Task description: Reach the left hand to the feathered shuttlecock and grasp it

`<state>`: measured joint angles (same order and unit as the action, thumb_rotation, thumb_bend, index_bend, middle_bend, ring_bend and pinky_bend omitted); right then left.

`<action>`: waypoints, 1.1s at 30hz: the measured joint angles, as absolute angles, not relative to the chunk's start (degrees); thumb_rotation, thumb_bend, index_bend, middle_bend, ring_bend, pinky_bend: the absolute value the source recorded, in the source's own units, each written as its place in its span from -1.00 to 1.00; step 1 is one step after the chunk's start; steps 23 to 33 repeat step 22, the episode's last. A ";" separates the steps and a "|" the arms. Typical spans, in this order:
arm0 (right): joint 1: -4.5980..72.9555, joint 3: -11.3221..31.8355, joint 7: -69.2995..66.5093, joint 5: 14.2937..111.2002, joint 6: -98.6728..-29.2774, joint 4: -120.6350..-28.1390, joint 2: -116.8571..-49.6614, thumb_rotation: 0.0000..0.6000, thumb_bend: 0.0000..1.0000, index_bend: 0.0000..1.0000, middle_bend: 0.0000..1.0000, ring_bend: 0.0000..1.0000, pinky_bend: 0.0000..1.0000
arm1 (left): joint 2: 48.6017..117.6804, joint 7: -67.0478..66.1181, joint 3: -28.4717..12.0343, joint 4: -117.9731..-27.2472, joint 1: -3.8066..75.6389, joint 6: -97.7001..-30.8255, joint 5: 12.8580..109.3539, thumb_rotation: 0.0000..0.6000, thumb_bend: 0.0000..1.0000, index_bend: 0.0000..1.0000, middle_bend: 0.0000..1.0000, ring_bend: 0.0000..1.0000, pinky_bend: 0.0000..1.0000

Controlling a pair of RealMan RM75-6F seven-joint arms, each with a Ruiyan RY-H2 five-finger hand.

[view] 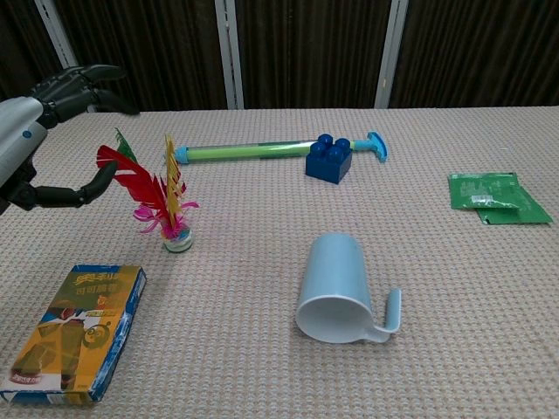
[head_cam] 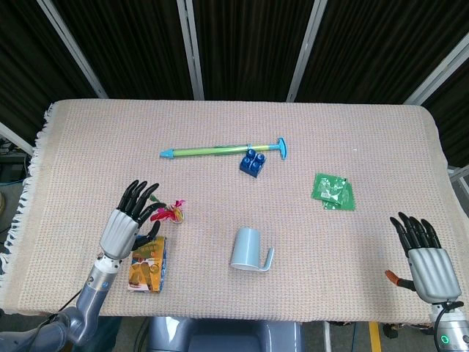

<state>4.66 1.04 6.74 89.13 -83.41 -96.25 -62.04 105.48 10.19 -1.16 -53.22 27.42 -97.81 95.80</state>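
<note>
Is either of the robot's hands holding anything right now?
No. The left hand is open beside the upright shuttlecock, not gripping it. The right hand is open too, holding nothing.

The shuttlecock (view: 164,202) stands upright on the worktop (head_cam: 381,147), just right of the left robot hand (head_cam: 126,224) and behind the box (view: 74,332). The cup (view: 339,288) lies on its side further right, in front of the block (view: 328,157) and the long stick (view: 262,150). The packet (view: 493,197) lies far right.

Table (head_cam: 381,147) covered by a beige woven cloth (head_cam: 95,147) with a fringed left edge, set before dark panels divided by pale metal bars (head_cam: 192,48).
</note>
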 measured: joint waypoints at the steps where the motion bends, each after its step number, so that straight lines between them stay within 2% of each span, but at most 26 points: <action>1: 4.73 1.07 6.94 89.10 -83.35 -96.33 -62.10 1.00 -0.94 -1.00 -1.00 -1.00 -1.00 | 105.10 10.15 -1.33 -53.91 27.26 -97.92 95.66 1.00 -0.31 -1.00 -1.00 -1.00 -1.00; 7: 4.94 1.36 6.97 88.42 -82.90 -96.36 -62.14 1.00 -0.94 -1.00 -1.00 -1.00 -1.00 | 98.40 6.89 -0.87 -63.28 25.16 -97.54 94.58 1.00 -0.38 -1.00 -1.00 -1.00 -1.00; 14: 5.50 1.30 6.29 87.71 -81.29 -96.48 -61.80 1.00 -0.94 -1.00 -1.00 -1.00 -1.00 | 79.40 -1.09 2.20 -86.55 17.86 -99.26 91.51 1.00 -0.39 -1.00 -1.00 -1.00 -1.00; 18: 5.59 1.01 6.22 87.63 -80.72 -96.52 -61.69 1.00 -0.94 -1.00 -1.00 -1.00 -1.00 | 70.97 -5.58 5.08 -94.13 9.84 -101.32 86.88 1.00 -0.40 -1.00 -1.00 -1.00 -1.00; 22: 5.71 0.92 6.61 87.57 -80.42 -96.67 -61.64 1.00 -0.94 -1.00 -1.00 -1.00 -1.00 | 69.88 -9.49 6.12 -95.06 5.38 -101.03 79.73 1.00 -0.39 -1.00 -1.00 -1.00 -1.00; 33: 5.71 0.92 6.61 87.57 -80.42 -96.67 -61.64 1.00 -0.94 -1.00 -1.00 -1.00 -1.00 | 69.88 -9.49 6.12 -95.06 5.38 -101.03 79.73 1.00 -0.39 -1.00 -1.00 -1.00 -1.00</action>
